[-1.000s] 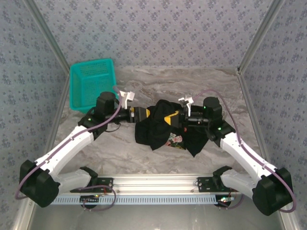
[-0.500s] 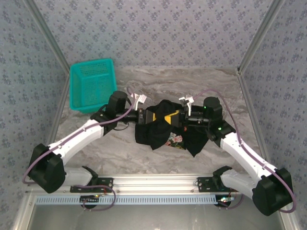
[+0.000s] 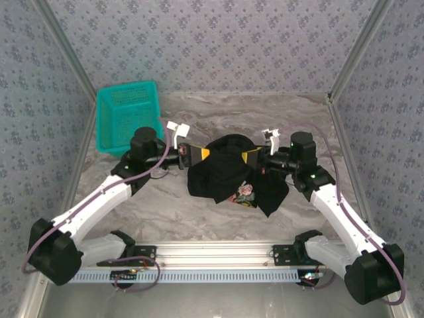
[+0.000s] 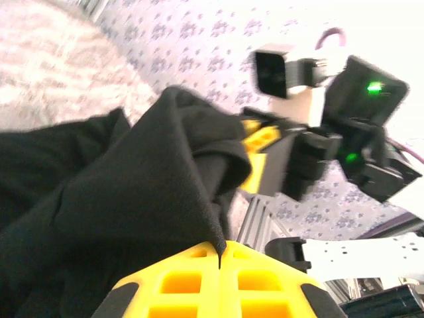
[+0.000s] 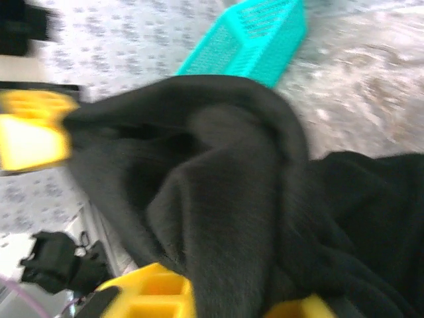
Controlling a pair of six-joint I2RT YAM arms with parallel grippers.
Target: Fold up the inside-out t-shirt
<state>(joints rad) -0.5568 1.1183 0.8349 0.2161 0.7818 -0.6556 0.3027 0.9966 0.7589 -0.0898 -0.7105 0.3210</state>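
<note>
Rightward, the right end effector has been drawn back; its grip cannot be told. The left end effector is clamped on the inside-out t-shirt, which is held up over the table between them. Regrasping is judged under way; spreading flat is needed next.

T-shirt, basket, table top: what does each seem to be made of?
The t-shirt looks like soft, matte black cloth: it bunches and drapes in folds. The basket looks like rigid teal plastic, with moulded mesh walls. The table top has a smooth, grey-veined marble look; whether it is stone or a printed laminate, I cannot tell.
</note>
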